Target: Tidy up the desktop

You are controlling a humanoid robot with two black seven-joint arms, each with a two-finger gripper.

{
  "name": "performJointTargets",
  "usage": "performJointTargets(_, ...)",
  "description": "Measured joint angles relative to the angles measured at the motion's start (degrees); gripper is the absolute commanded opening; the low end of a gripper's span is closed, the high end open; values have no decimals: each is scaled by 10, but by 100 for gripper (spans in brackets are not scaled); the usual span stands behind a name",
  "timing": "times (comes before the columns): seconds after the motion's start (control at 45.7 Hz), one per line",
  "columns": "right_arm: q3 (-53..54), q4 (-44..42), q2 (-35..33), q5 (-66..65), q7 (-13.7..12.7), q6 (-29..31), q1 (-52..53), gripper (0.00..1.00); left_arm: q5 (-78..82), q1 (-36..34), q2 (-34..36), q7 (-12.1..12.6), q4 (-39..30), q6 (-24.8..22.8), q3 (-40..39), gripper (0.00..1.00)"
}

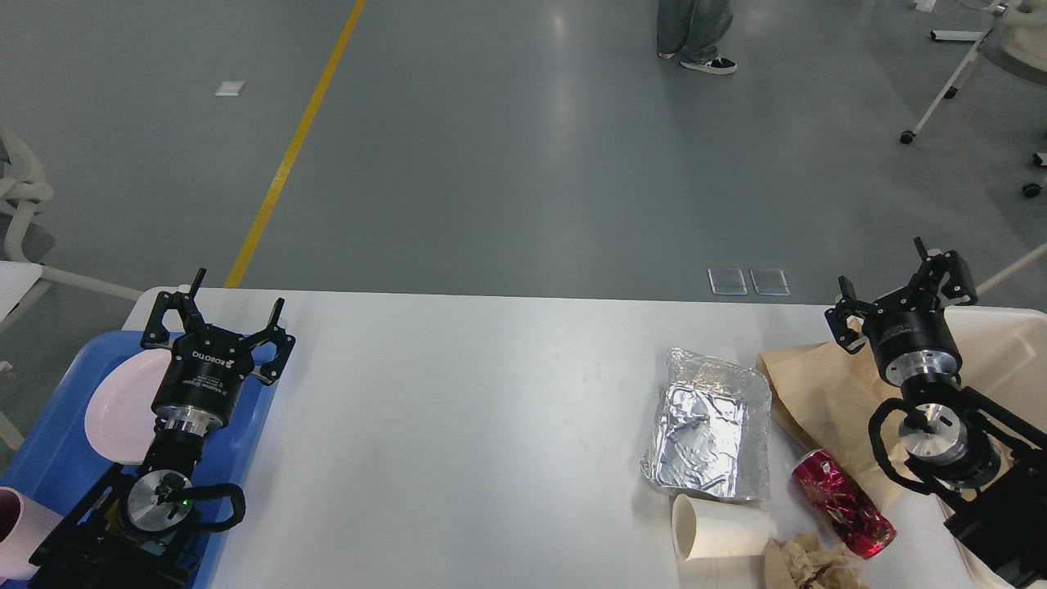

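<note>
The desktop is a wide white tabletop. My left gripper is open above its left end, over the edge of a blue tray. My right gripper is open near the far right corner, above a brown paper bag, and holds nothing. On the right part of the desktop lie a crumpled foil tray, a white paper cup on its side, a dented red can and crumpled brown paper.
A blue tray at the left holds a pink plate and a pink cup. A cream bin stands at the right edge behind my right arm. A person's feet are on the floor beyond.
</note>
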Motion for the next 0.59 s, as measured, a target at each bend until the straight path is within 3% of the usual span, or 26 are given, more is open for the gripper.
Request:
performJointTargets(0.197,1,-10,-17,1,-16,1,5,100,0,0,0,0,0,0,0,96)
performJointTargets(0.394,-3,-4,-14,1,-68,5,-7,100,0,0,0,0,0,0,0,96)
performJointTargets(0.59,-4,0,11,1,-78,6,-4,100,0,0,0,0,0,0,0,96)
